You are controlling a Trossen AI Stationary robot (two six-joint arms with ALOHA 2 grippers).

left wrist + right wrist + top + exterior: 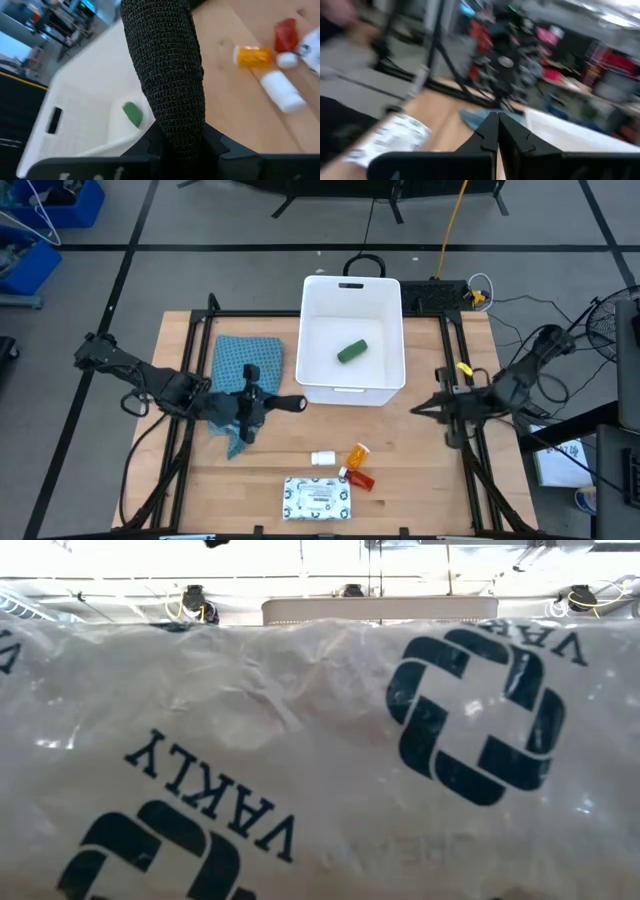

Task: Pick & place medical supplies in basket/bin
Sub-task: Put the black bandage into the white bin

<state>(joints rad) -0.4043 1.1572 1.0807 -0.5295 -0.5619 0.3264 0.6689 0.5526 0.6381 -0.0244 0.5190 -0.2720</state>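
Note:
My left gripper is shut on the small black block, a roll of woven wrap. It is just off the near left corner of the white tub. A green oblong piece lies on the tub's floor. On the table's near side lie the small white bottle, the orange pill bottle, the red tube and the flat white dotted packet. My right gripper is shut and holds nothing, near the table's right edge. My left gripper pinches the black roll's near end between its two fingers. The fingers come from the table's left and lie along the roll. The roll sticks out past the fingertips toward the tub, lifted clear of the table.
A blue patterned cloth lies left of the tub, beside my left arm. A black frame runs along the table's edges. In the low view, printed plastic wrapping fills nearly everything; the tub's rim and the ceiling show above it.

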